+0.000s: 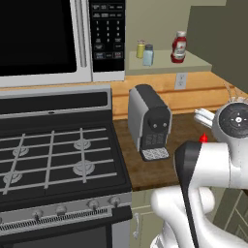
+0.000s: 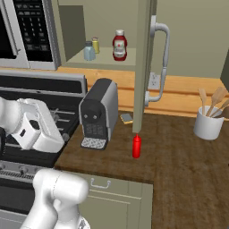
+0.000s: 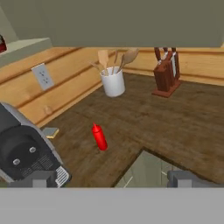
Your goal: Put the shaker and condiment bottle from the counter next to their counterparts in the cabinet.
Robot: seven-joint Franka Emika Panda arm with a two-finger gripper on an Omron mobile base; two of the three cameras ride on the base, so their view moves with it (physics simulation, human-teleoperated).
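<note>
Condiment bottle seemingly mostly arm-hidden only in the left base view

White glossy arm with rounded, bulbous link housings. A dark grey-black band wraps one joint in the left base view. A round grey end cap carries a dark centre disc ringed with small dots. Gripper finger tips are small grey blocks.

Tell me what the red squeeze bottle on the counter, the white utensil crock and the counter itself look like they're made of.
The condiment bottle looks like soft plastic: uniform matte red, cone nozzle moulded in one piece. The utensil crock seems glazed ceramic, plain white and smooth, though painted metal is possible. The counter appears to be dark stained wood, with visible plank seams and grain.
</note>
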